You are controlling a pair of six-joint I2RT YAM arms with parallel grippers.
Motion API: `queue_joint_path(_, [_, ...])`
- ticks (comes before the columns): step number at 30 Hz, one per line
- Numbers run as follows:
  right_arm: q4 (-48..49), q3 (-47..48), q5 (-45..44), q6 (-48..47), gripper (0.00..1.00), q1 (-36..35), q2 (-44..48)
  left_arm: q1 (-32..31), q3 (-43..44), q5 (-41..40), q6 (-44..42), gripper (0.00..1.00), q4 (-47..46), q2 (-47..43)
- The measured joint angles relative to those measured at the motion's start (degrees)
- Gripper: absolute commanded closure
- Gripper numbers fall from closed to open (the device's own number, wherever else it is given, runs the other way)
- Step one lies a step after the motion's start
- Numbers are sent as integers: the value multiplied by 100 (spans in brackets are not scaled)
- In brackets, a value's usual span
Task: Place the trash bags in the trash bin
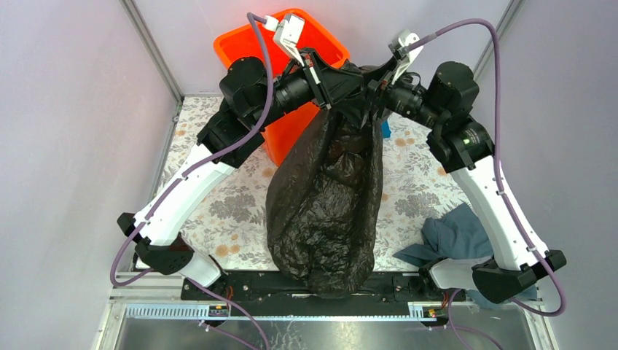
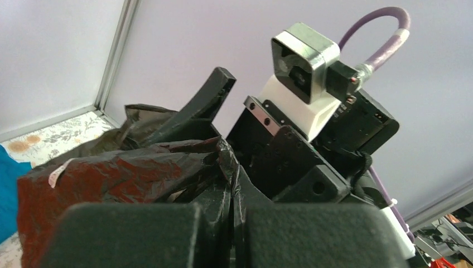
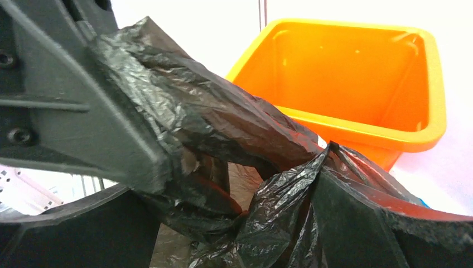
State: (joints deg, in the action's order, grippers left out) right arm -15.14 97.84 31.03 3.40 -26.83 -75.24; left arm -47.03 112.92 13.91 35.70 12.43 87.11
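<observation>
Bag: a large, thin, glossy black plastic bag point(image 1: 324, 204) of wrinkled film. It hangs as a long teardrop sack outside the bin, its rounded bottom at 6 o'clock over the black base rail point(image 1: 240, 288).
My left gripper point(image 1: 321, 86): fingers pressed together, pinching a twisted rope of film at the bag's neck.
My right gripper point(image 1: 375, 93): fingers spread wide. Crinkled film drapes loosely across the gap, though I can't tell whether it touches both pads.
Bin: a tall bright orange plastic bin point(image 1: 240, 45), square and tapered with a thick rolled rim and a smooth inside. It stands at 11 o'clock from the bag's neck.
Table cover: a flat floral-print sheet point(image 1: 218, 211).
Cloths: a rumpled grey-blue cloth point(image 1: 455, 233) at 4 o'clock from the bag, and a bright blue cloth point(image 1: 385, 130) at 2 o'clock.
</observation>
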Motion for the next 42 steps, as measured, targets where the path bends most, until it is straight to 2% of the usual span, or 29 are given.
queue_joint_path(2, [409, -260, -22, 122, 20, -9, 33, 0, 0, 61, 15, 100, 83, 2])
queue_joint_path(4, [813, -621, -7, 271, 46, -24, 90, 0, 2, 105, 15, 97, 129, 2])
queue_joint_path(5, [977, -800, 7, 345, 54, -33, 116, 0, 11, 116, 15, 93, 153, 2])
queue_joint_path(7, [1342, -1187, 63, 584, 61, -46, 157, 0, 26, 131, 11, 83, 184, 2])
queue_joint_path(10, [1779, -1606, 173, 866, 99, -55, 164, 0, 35, 149, -35, 54, 190, 2])
queue_joint_path(14, [2052, -1963, 98, 1204, 100, -61, 216, 0, 37, 175, -212, 18, 361, -11])
queue_joint_path(16, [2031, -2144, -164, 1309, 100, -61, 372, 2, 33, 66, -420, 5, 595, -72])
queue_joint_path(17, [1976, -2286, -422, 1357, 100, -66, 529, 7, 9, -50, -535, 1, 756, -138])
queue_joint_path(21, [1386, -2719, -1561, 1473, 100, -66, 1370, 98, -374, -769, -1067, 1, 1397, -728])
queue_joint_path(24, [879, -2850, -2413, 1488, 100, -66, 2133, 247, -750, -1652, -1443, 1, 1860, -1259])
queue_joint_path(29, [361, -2852, -3060, 1438, 100, -66, 2859, 772, -791, -3176, -1856, 1, 2669, -1394])
queue_joint_path(32, [111, -2852, -3211, 1408, 100, -66, 3141, 1062, -337, -3740, -2247, 1, 3053, -852])
queue_joint_path(34, [-57, -2852, -3248, 1373, 100, -66, 3233, 1119, 214, -3836, -2553, 1, 3191, -306])
queue_joint_path(39, [-673, -2723, -3272, 1239, 100, -66, 3296, 1158, 1729, -3469, -3171, 1, 3379, 1126])
queue_joint_path(42, [-997, -2570, -3305, 1187, 100, -66, 3390, 1185, 1996, -3156, -3377, 1, 3412, 1537])
